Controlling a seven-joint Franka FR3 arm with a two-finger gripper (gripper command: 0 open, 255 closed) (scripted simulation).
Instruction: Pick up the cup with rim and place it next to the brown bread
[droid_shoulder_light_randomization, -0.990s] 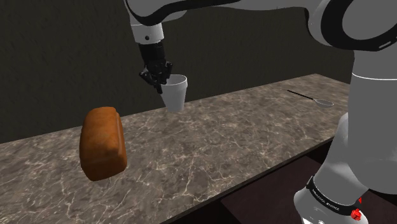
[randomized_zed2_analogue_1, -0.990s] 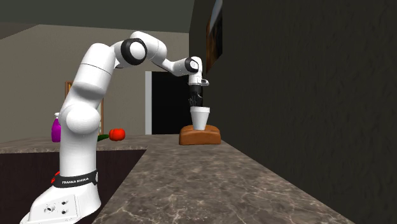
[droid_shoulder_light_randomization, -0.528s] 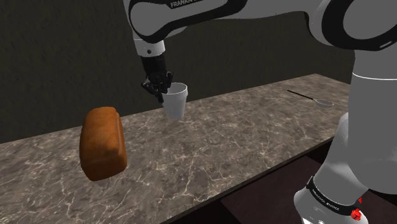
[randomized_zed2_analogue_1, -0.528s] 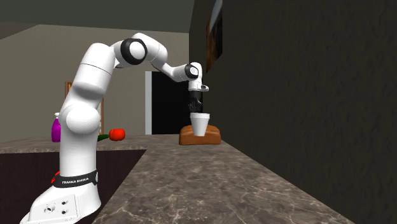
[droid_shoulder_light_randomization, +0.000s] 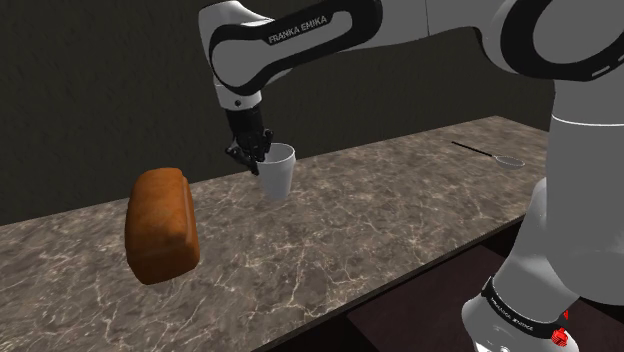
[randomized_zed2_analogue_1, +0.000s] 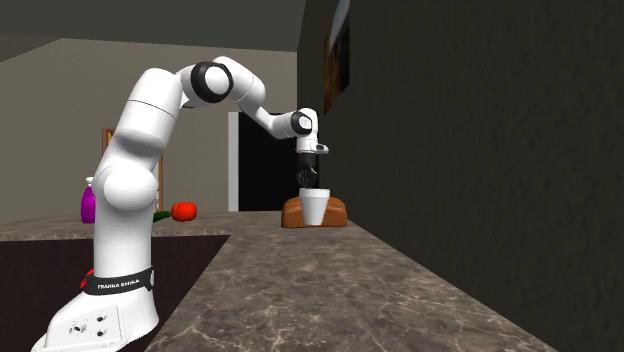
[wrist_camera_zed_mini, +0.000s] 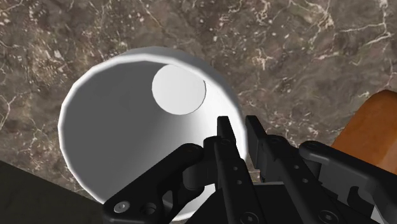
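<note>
Low over the tabletop (droid_shoulder_light_randomization: 380, 220), near the bread (droid_shoulder_light_randomization: 160, 225) but clear of it, the cup (droid_shoulder_light_randomization: 277, 178) hangs pinched at one side of its rim in the closed hand (droid_shoulder_light_randomization: 255, 158); that off-centre hold could let it land tilted and topple on release.

White tapered cup (droid_shoulder_light_randomization: 278, 176) upright, empty, rim clasped in pincer (wrist_camera_zed_mini: 238, 132); brown bread loaf (droid_shoulder_light_randomization: 160, 224) lying apart.

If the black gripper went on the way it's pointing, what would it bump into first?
The gripper points straight down and is shut on the white cup at its rim. The cup's base would meet the marbled counter first. I cannot tell whether any gap is left under the cup.
</note>
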